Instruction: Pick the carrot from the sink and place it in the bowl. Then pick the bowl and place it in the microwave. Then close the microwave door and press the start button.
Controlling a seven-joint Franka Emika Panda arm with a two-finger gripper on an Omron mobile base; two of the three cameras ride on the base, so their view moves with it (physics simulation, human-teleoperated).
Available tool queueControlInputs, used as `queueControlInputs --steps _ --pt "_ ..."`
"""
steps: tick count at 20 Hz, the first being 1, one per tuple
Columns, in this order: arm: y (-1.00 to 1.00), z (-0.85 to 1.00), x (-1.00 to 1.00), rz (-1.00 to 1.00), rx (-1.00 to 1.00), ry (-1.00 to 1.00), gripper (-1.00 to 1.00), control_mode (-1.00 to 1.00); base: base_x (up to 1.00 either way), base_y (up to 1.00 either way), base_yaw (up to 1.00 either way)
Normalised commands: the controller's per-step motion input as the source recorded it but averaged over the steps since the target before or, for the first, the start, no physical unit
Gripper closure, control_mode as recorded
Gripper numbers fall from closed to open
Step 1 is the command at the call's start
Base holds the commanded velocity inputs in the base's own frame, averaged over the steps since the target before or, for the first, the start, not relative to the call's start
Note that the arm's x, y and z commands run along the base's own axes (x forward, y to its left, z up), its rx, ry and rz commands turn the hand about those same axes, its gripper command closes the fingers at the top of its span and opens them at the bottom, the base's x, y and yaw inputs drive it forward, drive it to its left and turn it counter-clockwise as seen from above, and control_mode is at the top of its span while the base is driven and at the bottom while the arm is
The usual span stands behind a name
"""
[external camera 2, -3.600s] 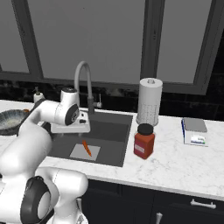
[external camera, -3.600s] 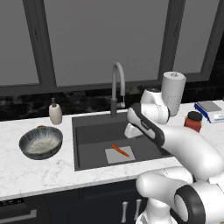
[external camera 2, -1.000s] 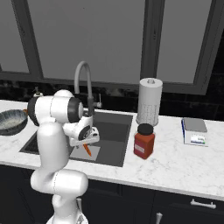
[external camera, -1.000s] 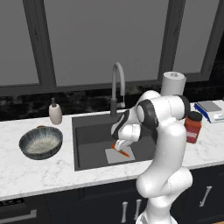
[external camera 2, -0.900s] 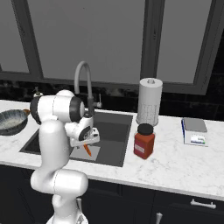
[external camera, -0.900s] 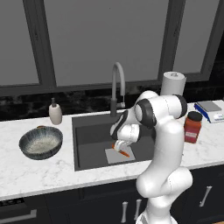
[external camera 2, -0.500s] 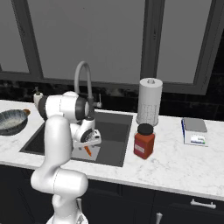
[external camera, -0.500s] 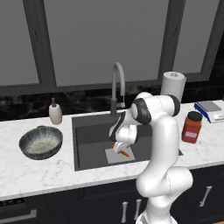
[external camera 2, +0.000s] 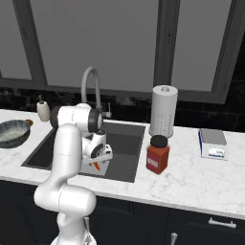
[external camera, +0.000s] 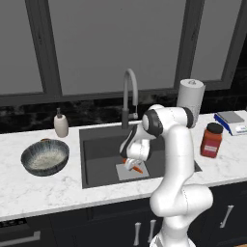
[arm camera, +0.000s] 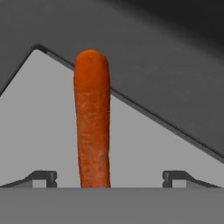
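The thin orange carrot (arm camera: 92,118) lies on the light grey mat (arm camera: 39,127) in the dark sink (external camera: 99,144). My gripper (arm camera: 109,178) is low over it and open, one fingertip on each side of the carrot with a wide gap to both. From the base, the gripper (external camera: 131,164) points down into the basin with the carrot (external camera: 138,169) just under it; from the right side the carrot (external camera 2: 97,166) peeks out below the gripper (external camera 2: 98,159). The blue-grey bowl (external camera: 45,157) stands on the counter left of the sink. The microwave and its door are out of view.
A gooseneck faucet (external camera: 130,91) rises behind the basin, close to the arm. A white soap bottle (external camera: 61,125) stands behind the bowl. Right of the sink are a paper towel roll (external camera: 190,99), a red jar (external camera: 211,140) and a small box (external camera: 231,119).
The hand has come down into the sink and closer to the carrot, and the arm has folded in above it. The carrot lies where it was.
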Motion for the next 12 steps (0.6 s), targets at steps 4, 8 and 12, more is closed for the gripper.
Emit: queueControlInputs --steps 4,8,12 --pt "0.0 -0.32 0.08 0.0 0.0 -0.01 1.0 -1.0 0.0 0.0 0.0" --pt "0.0 -0.31 0.05 0.0 0.0 -0.01 1.0 -1.0 0.0 0.0 0.0" --pt "0.0 -0.34 0.0 0.0 0.0 -0.02 1.0 -1.0 0.0 0.0 0.0"
